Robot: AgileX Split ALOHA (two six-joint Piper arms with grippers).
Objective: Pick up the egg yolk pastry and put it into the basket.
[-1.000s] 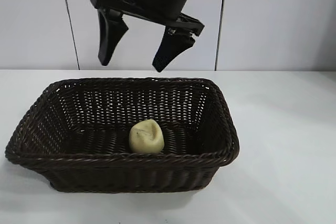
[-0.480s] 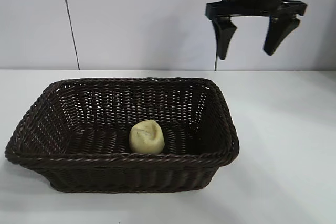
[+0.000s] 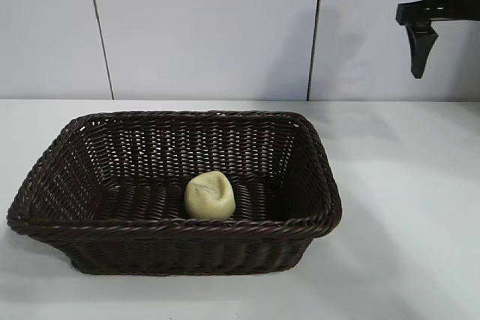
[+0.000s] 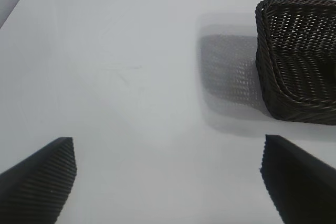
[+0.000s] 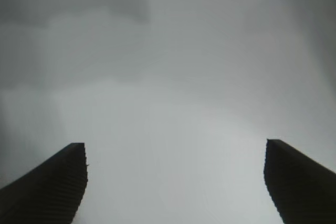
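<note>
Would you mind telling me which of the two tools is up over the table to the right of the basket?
The right tool, open and empty, beyond the basket holding the pastry. The left tool sits low by the basket's other side.

right gripper [image 5: 176, 182] isn't above the basket [image 3: 45, 162] anymore; it's swung off to the far right edge, jaws wide apart, nothing in them

Right claw [image 5: 176, 182]: matte black, tapered wedge fingers [image 3: 418, 49], ribbed inner pads; black cable loop above.
</note>
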